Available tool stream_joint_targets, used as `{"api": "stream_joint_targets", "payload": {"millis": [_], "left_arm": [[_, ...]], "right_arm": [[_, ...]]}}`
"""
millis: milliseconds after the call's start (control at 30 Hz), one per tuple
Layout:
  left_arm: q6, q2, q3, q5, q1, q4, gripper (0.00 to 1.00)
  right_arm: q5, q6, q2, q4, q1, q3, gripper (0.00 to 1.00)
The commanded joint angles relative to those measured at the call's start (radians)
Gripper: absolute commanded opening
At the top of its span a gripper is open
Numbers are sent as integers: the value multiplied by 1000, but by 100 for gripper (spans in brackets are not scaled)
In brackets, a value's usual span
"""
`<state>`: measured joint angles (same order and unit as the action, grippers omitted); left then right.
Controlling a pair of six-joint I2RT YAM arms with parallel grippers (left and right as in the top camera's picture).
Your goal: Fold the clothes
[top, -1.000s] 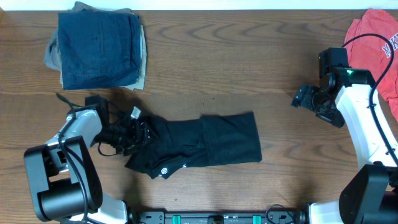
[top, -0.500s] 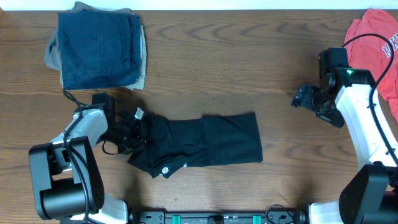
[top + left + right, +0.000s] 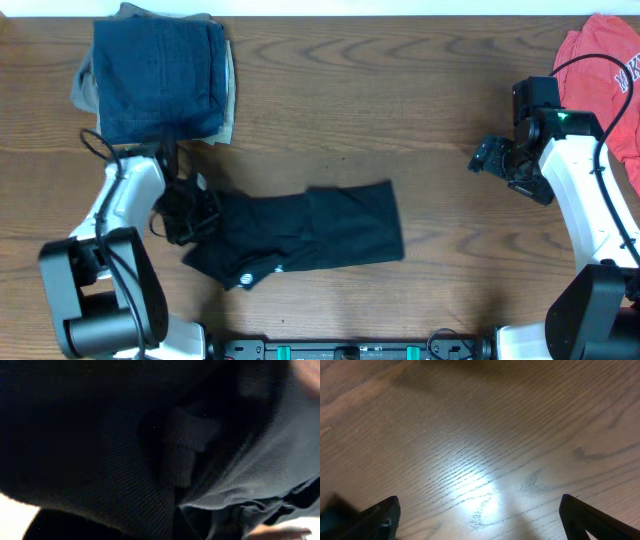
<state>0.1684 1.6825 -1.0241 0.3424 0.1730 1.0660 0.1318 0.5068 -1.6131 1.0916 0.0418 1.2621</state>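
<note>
One black garment (image 3: 300, 225) lies lengthwise across the lower centre of your overhead frame, loosely gathered into a band, with a small white logo near its lower-left edge. Your left hand (image 3: 192, 212) is clenched on the garment's left end, and dark weave fills that wrist view. The hold looks meant to lift or drag that end into a fold. Your right hand (image 3: 490, 155) hovers released at mid-right, jaws wide, well apart from the cloth, over bare wood. The counter (image 3: 400, 110) is brown woodgrain, streaked with glare. A folded denim pile (image 3: 155, 80) sits upper left and a red shirt (image 3: 610, 70) upper right.
</note>
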Motion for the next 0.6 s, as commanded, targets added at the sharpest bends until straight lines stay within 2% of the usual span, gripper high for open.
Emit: {"api": "stream_joint_targets", "payload": {"millis": [0,300,567], "left_arm": [[66,-45,-127,-128,0,81,6],[66,-103,-402,-133,-38,326,6],[148,-160,-413,-115,-262,314,6]], "right_arm": [[18,-7,1,1,3,4,99],[18,-7,1,0,3,4,99],[18,-7,1,1,3,4,99]]}}
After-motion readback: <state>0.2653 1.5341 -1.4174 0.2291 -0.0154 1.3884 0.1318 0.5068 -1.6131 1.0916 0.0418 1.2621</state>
